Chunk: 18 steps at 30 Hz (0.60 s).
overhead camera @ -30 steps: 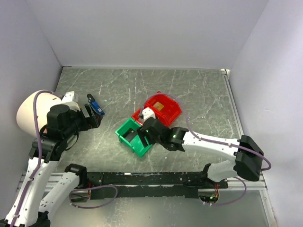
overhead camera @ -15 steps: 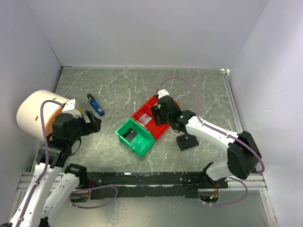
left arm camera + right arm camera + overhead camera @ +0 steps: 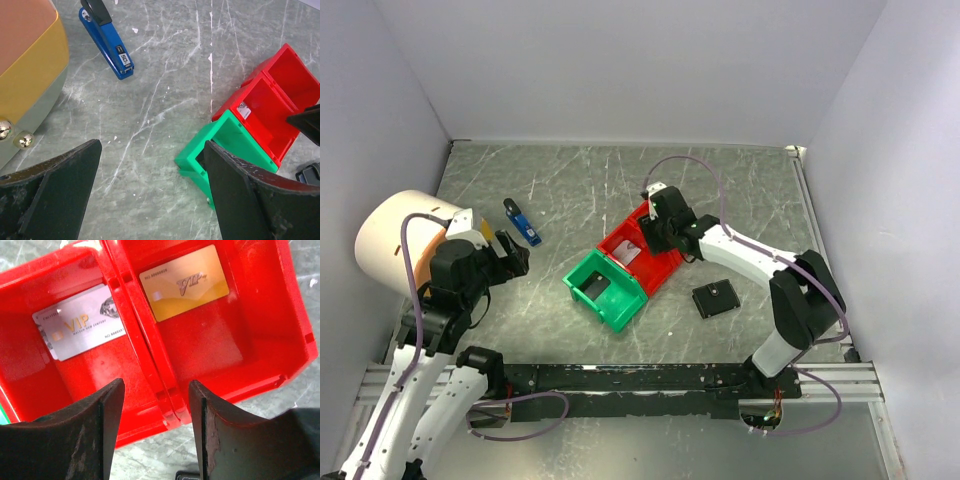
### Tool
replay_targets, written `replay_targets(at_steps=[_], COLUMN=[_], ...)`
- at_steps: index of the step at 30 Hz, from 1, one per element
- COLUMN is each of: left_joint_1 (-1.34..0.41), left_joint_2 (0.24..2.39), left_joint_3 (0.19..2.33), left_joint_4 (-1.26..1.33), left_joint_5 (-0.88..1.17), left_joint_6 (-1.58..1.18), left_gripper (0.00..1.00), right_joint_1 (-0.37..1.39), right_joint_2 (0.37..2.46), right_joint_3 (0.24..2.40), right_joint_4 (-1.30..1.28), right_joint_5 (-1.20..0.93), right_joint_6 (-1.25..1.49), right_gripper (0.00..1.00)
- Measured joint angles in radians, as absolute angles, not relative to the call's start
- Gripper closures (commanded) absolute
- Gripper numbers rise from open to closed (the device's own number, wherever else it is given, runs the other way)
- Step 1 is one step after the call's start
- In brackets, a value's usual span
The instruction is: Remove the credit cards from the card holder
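Observation:
Two credit cards lie in the red bin (image 3: 280, 335): a silver one (image 3: 80, 322) in its left compartment and a gold one (image 3: 184, 282) in its right compartment. My right gripper (image 3: 156, 405) hovers open above the bin's near wall and divider, with nothing between its fingers; from above, the right gripper (image 3: 652, 235) is over the red bin (image 3: 665, 268). The black card holder (image 3: 716, 299) lies shut on the table, right of the bins. My left gripper (image 3: 150, 190) is open over bare table; from above, the left gripper (image 3: 515, 255) is at the left.
A green bin (image 3: 620, 305) touches the red bin's near-left side, and a dark flat shape (image 3: 598, 290) lies inside it. A blue and black stapler (image 3: 523, 222) lies at the far left. A big cream cylinder (image 3: 390, 240) stands by the left wall.
My right gripper swung from above the green bin to above the red bin, and its jaws narrowed a little. The card holder came into view on the table. The left arm shifted slightly.

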<state>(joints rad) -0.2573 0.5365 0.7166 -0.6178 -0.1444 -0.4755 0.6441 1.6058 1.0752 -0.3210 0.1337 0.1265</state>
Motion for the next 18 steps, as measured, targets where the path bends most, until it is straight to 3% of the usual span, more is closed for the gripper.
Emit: replay_targets(at_steps=[11,18], left_joint_1=[-0.257,-0.257], left_joint_2=[0.563,0.57], left_joint_3=[0.717,0.717], left_joint_4=[-0.619,-0.619], left_joint_5=[-0.157,-0.157], left_joint_6=[-0.49,-0.498], left_gripper=[0.05,0.05], right_joint_1=[0.634,0.634], right_joint_2=[1.67,1.695], right_joint_3=[1.148,1.148], right_joint_4=[-0.327,-0.328], right_joint_5=[0.131,0.138], right_joint_6=[0.102,0.097], right_gripper=[0.52,0.61])
